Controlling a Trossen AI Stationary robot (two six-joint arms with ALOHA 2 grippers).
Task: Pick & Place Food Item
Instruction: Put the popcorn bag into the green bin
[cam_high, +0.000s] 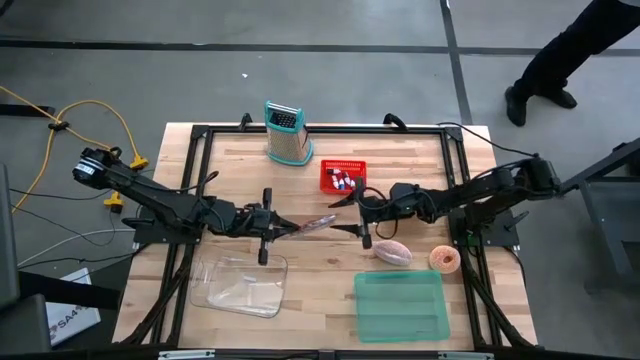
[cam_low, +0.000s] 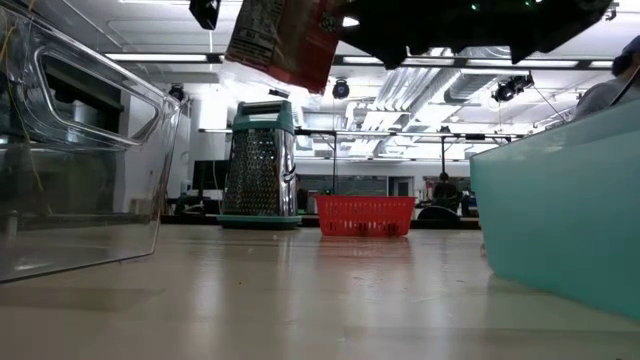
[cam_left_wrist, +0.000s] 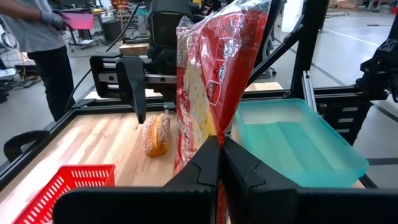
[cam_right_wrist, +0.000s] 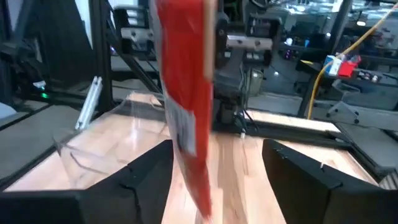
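A red snack bag hangs above the table's middle, clear of the wood; it also shows in the low view as the bag high overhead. My left gripper is shut on the bag's near-left end. My right gripper faces it from the table's right, open. In the right wrist view the bag stands between the right gripper's two spread fingers with a gap on either side. A bread roll and a donut lie on the table below the right arm. My left gripper pinches the bag's end edge between its two shut fingers. The fingers point level, coming from the table's left. The bag stands on edge, lifted clear, and reaches out from the fingers toward the right arm.
A teal container sits at the near right and a clear container at the near left. A grater and a red basket with small items stand toward the far edge. A person walks beyond the table's far right corner.
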